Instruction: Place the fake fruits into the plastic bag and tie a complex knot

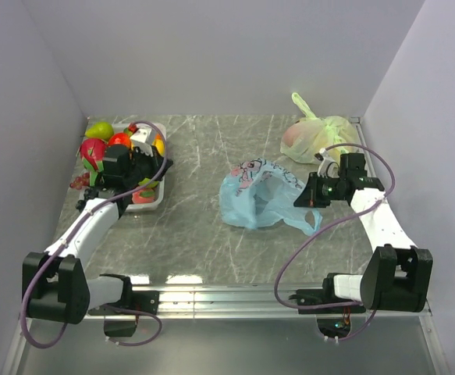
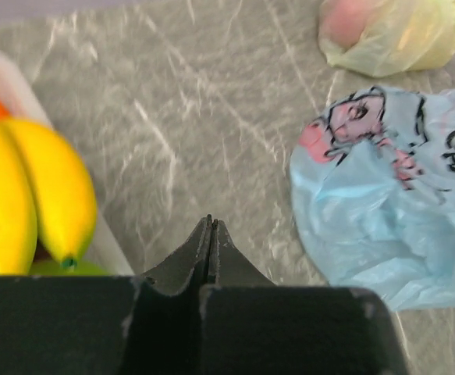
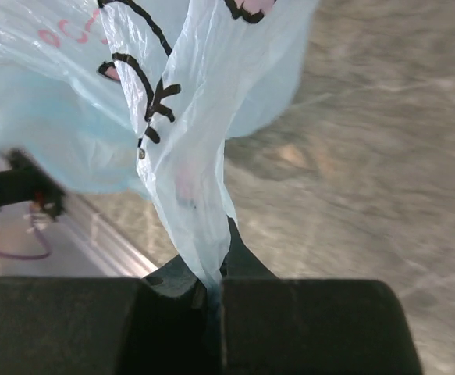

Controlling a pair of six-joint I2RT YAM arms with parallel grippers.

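Between the pressed-together jaws of the right gripper (image 3: pixel 219 242) a narrow, wrinkled strip of the plastic bag (image 3: pixel 192 125) is pinched. The strip rises from the fingertips and widens into the thin light-blue body of the bag, which carries black and pink printed marks. From the top view, this gripper stands at the right edge of the bag, and the bag lies crumpled on the grey marble-pattern table (image 1: pixel 196 234), a little right of the centre.

At the left side, the left gripper (image 2: pixel 210 230) is fully closed, with its 2 fingertips touching each other and nothing between them. It hangs over the near right part of the white tray (image 1: pixel 154 205), which holds the fake fruits. Just beside its fingers, on the left in the wrist view, are 2 yellow bananas (image 2: pixel 32 203) that lie side by side, with something green under them and a bit of orange behind. In the top view a green pear (image 1: pixel 99 130), a red apple (image 1: pixel 93 148) and an orange (image 1: pixel 119 140) are at the far end of the tray, and dark grapes (image 1: pixel 79 182) are at its left edge. The fruits are well apart from the blue bag.

Near the far right corner of the table sits a pale yellow-green bag (image 1: pixel 321 134), tied at the top, with a pink round shape inside.
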